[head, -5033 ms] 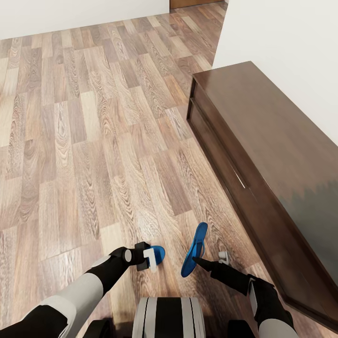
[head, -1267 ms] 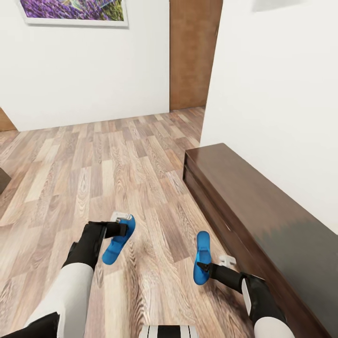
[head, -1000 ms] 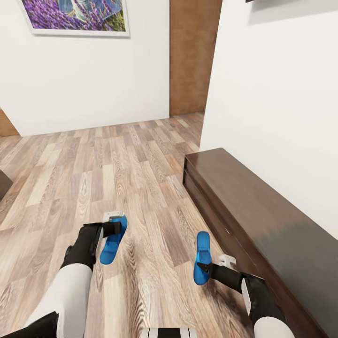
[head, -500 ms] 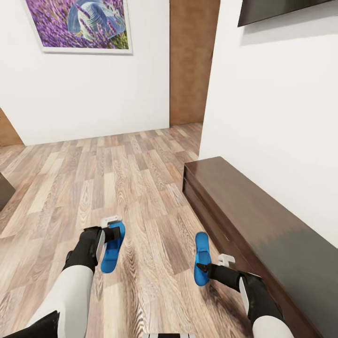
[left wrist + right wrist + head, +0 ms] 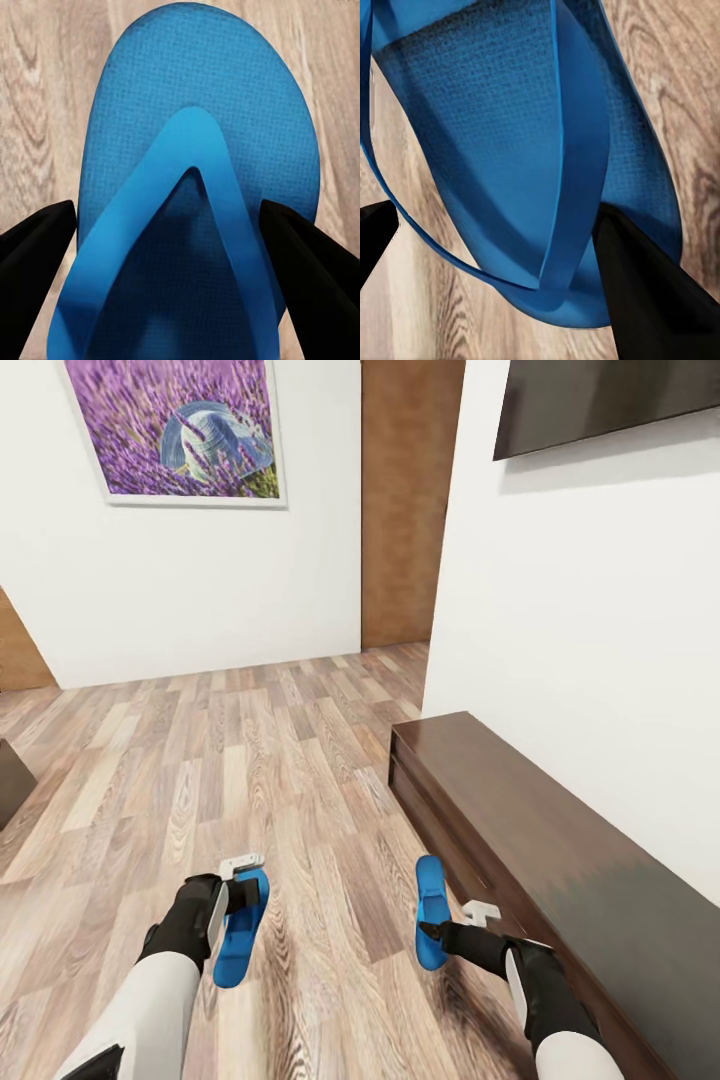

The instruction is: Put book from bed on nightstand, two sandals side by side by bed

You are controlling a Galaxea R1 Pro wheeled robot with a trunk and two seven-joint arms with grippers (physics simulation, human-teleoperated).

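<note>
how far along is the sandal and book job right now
Nothing looks finished yet. In hand: each end effector carries one blue sandal, the left end effector shut on the left sandal and the right end effector shut on the right sandal, above the wood floor beside the long sideboard. Left: set both sandals side by side by the bed, then move the book to a nightstand.

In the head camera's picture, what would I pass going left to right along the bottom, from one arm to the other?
Left gripper → the sandal it holds → bare wood floor → the other sandal → right gripper → long dark sideboard.
</note>
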